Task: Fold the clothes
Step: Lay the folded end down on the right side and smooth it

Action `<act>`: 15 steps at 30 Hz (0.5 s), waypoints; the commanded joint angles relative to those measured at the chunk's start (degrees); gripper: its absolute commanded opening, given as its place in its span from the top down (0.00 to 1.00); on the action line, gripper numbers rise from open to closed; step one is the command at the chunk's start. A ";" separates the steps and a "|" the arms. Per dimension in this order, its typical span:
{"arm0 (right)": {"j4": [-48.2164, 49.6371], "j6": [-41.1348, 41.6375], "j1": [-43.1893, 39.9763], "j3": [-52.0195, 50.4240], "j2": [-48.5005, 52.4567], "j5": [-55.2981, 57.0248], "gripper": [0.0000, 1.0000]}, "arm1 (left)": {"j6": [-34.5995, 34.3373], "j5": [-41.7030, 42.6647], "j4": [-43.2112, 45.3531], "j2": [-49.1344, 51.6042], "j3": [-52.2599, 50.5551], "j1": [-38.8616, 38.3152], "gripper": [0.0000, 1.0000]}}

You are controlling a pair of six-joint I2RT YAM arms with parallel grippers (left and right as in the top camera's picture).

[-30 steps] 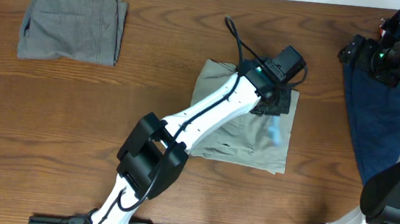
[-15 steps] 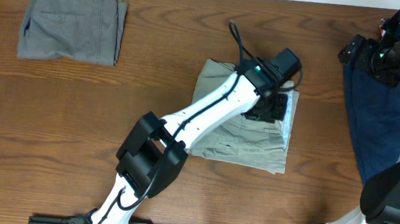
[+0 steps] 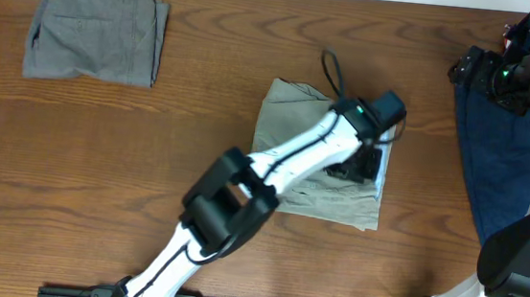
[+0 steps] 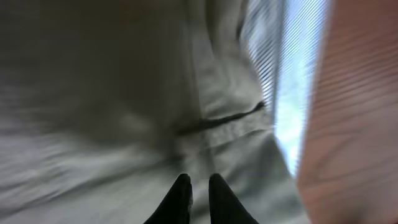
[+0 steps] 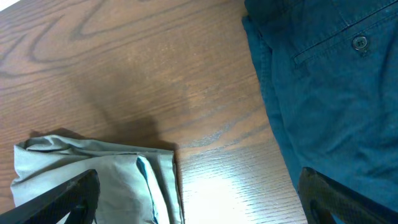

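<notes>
While left hand (image 4: 198, 196), together, tops 1 khaki shorts (image 3: 289, 117) — right hand (image 5: 199, 186) apart | 1 grey shorts (image 3: 93, 30) | 1 navy shorts (image 3: 495, 159)

Mark: the clothes (image 3: 285, 112), mid-table (image 3: 203, 85). I see the left arm (image 3: 288, 160) crossing them from the near-left, the left gripper (image 3: 360, 163) over their right half. Folded shorts (image 3: 94, 30) lie far left, behind. Another pair (image 3: 499, 169) lies well right.

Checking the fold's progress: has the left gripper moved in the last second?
Yes. The left gripper slid toward the table's near edge, farther from the grey folded shorts.
</notes>
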 commanded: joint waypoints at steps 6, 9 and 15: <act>-0.02 0.57 0.07 0.98 0.17 0.20 0.01 | 6.16 7.58 1.25 0.79 -0.22 -2.36 0.87; -0.02 0.57 0.07 0.98 0.17 0.20 0.01 | 6.14 7.82 1.64 0.79 -0.22 -3.41 0.87; -0.02 0.55 0.07 0.98 0.17 0.20 0.01 | 11.26 7.85 1.64 -0.13 -0.15 -4.79 0.87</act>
